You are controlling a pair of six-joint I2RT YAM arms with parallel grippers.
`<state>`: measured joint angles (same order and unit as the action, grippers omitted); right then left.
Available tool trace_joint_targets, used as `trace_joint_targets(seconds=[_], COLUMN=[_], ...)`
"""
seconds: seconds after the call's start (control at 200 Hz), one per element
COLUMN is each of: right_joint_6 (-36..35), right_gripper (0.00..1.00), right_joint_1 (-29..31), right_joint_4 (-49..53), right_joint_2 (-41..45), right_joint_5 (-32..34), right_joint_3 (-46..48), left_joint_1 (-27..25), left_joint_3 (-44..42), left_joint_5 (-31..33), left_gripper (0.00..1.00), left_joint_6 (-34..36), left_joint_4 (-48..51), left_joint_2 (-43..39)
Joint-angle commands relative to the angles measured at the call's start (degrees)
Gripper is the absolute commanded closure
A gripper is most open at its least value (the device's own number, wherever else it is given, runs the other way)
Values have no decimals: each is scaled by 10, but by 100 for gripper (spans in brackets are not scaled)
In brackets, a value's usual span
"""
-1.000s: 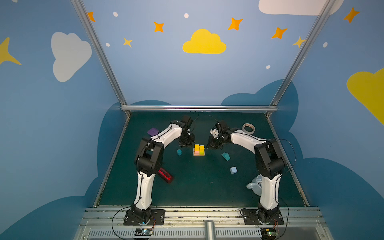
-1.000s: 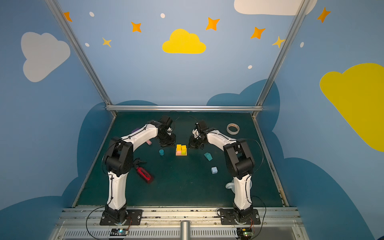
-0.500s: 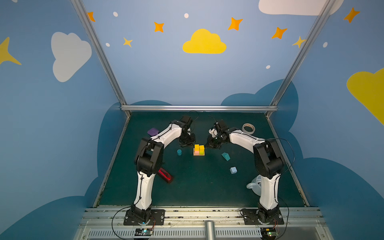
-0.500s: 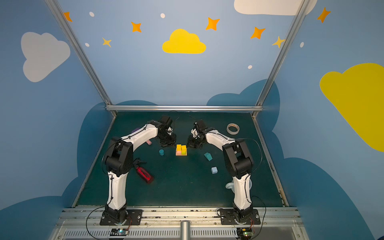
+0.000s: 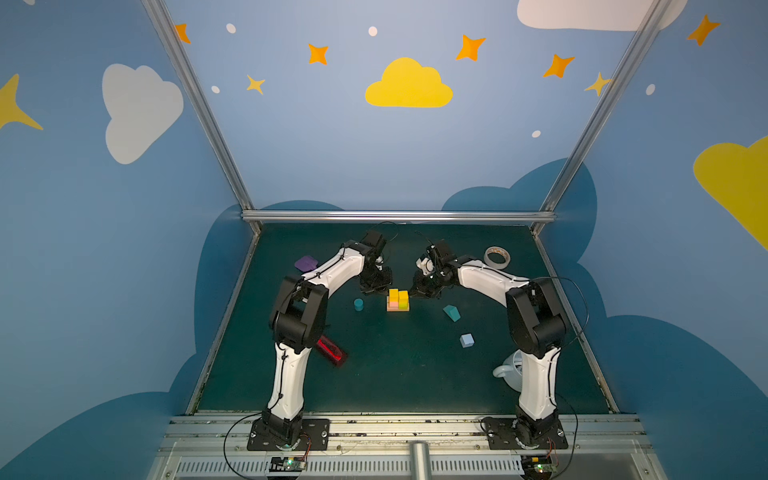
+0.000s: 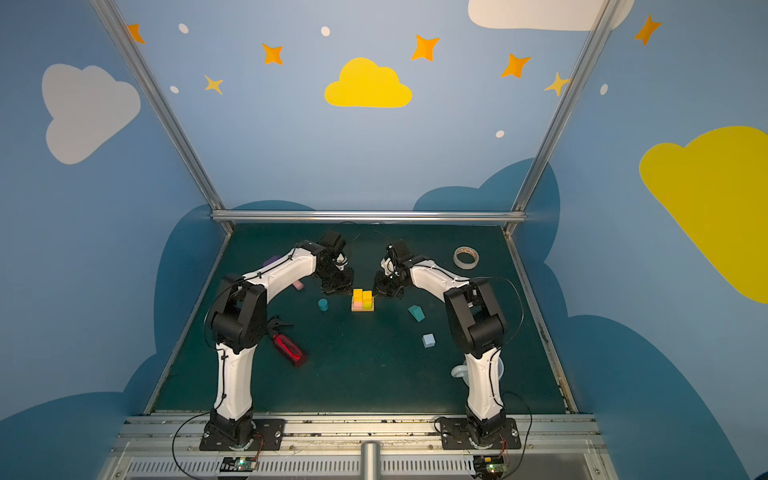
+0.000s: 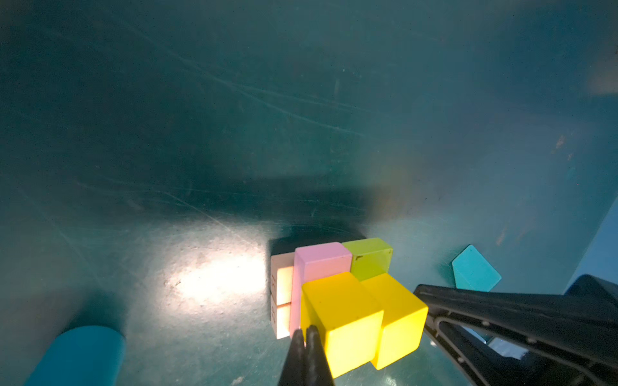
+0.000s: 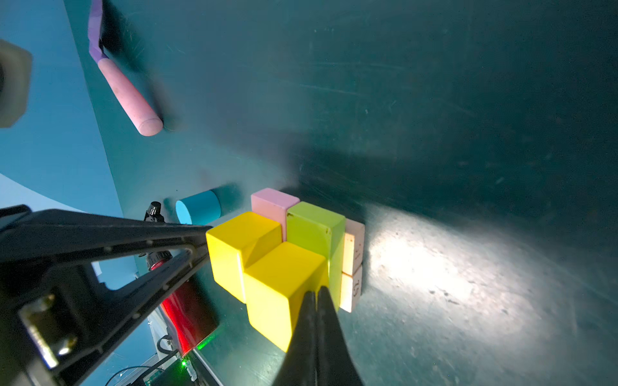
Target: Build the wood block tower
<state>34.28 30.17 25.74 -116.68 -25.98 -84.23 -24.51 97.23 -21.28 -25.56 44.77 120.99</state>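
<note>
Right gripper [image 8: 316,293] has edged toward the tower [image 5: 397,302]; it and left gripper [image 7: 305,330], clenched empty, flank smooth square-edged yellow cubes [image 7: 344,314] atop pink slab [image 7: 321,262], lime slab [image 7: 368,259], tan bars [image 7: 282,287].

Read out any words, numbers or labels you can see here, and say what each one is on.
"15", sideways, as best it reads: on the end face of one tan bar, in the right wrist view.
Mark on the end face of the second tan bar: too blurred to read.
On the tape roll and the red bottle: nothing readable.
</note>
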Motion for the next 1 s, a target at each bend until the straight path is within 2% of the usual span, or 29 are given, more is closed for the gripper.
trace_joint_targets(seconds=[0.0, 0.996], right_joint_6=[0, 1], right_gripper=[100, 100], right_joint_1=[4, 0], right_joint_4=[10, 21], right_joint_2=[-3, 18], right_joint_5=[1, 17], right_joint_3=[-10, -9], left_joint_1=[0, -5], left_joint_3=[2, 1], left_joint_5=[-2, -7], left_gripper=[95, 95], left_joint_6=[5, -1], left_joint_4=[1, 2], left_joint_2=[8, 7])
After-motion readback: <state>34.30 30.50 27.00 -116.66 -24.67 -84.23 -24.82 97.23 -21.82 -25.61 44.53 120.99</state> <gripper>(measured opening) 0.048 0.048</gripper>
